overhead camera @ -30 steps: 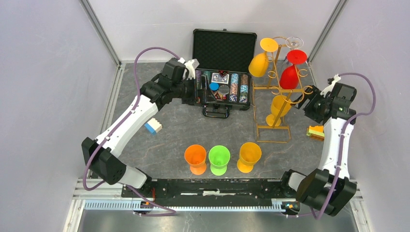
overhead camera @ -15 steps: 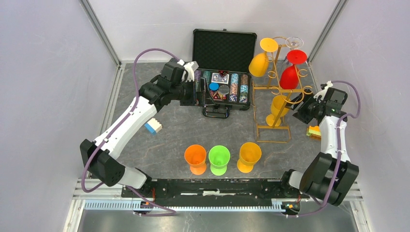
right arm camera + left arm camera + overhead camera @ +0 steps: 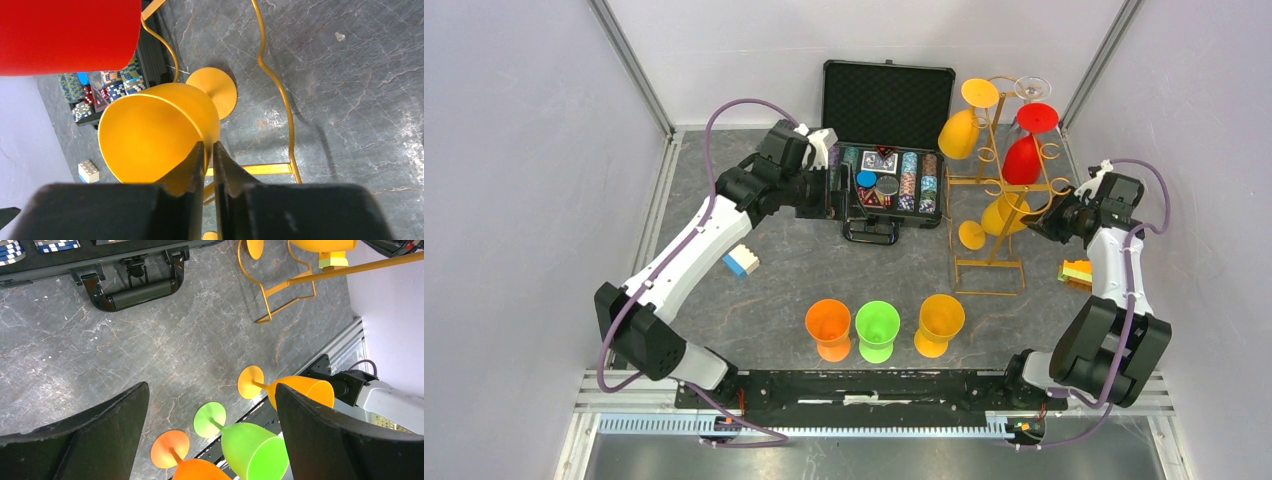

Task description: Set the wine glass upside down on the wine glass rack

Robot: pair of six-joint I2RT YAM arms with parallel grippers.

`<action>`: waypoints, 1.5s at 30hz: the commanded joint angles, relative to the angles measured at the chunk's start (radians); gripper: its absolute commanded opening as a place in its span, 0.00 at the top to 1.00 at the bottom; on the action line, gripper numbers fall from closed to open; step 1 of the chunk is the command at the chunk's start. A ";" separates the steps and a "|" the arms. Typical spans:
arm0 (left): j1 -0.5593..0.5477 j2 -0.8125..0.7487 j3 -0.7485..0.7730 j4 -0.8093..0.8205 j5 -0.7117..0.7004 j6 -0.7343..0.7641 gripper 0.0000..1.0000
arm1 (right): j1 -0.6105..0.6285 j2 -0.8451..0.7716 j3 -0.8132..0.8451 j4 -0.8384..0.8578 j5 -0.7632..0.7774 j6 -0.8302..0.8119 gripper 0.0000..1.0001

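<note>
Pinching yellow glass (image 3: 145, 135) wall with right fingers (image 3: 204, 156).
Gripped at the rim, one finger inside, one outside; tilted inside rack (image 3: 260, 169); left fingers (image 3: 831, 190) spread wide beside case (image 3: 889, 105).

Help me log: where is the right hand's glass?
Top view, right side: yellow wine glass tilted at the wine glass rack, rim pinched by the right hand.

**Bystanders on the tabletop (image 3: 804, 265)**

A black case (image 3: 887, 95) stands open at the far side, with poker chips (image 3: 909, 180) in rows inside and its handle (image 3: 871, 232) facing near. A blue-and-white toy brick (image 3: 741, 262) lies left, an orange-and-yellow brick (image 3: 1076, 272) far right.
</note>
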 commanded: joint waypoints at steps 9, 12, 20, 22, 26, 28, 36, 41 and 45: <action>0.014 0.084 0.127 -0.019 0.028 0.093 0.00 | 0.001 -0.067 0.053 -0.047 0.053 -0.012 1.00; 0.014 0.088 0.130 -0.013 0.028 0.092 0.00 | 0.001 -0.086 0.079 -0.069 0.098 -0.019 1.00; 0.014 0.106 0.155 -0.011 0.028 0.080 0.00 | 0.001 -0.173 0.166 -0.168 0.264 -0.023 1.00; 0.014 0.105 0.157 -0.011 0.028 0.080 0.00 | 0.001 -0.198 0.177 -0.191 0.299 -0.024 1.00; 0.014 0.115 0.168 -0.011 0.023 0.083 0.00 | 0.001 -0.252 0.184 -0.208 0.372 -0.011 1.00; 0.014 0.120 0.172 -0.011 0.024 0.079 0.00 | 0.001 -0.271 0.197 -0.233 0.430 -0.012 1.00; 0.014 0.132 0.201 -0.011 0.037 0.047 0.00 | 0.001 -0.287 0.409 -0.277 0.652 -0.083 1.00; 0.014 0.132 0.219 -0.011 0.040 0.028 0.00 | 0.001 -0.236 0.648 -0.254 0.664 -0.099 1.00; 0.015 0.126 0.236 -0.011 0.033 0.024 0.00 | 0.001 -0.272 0.671 -0.075 0.610 -0.060 1.00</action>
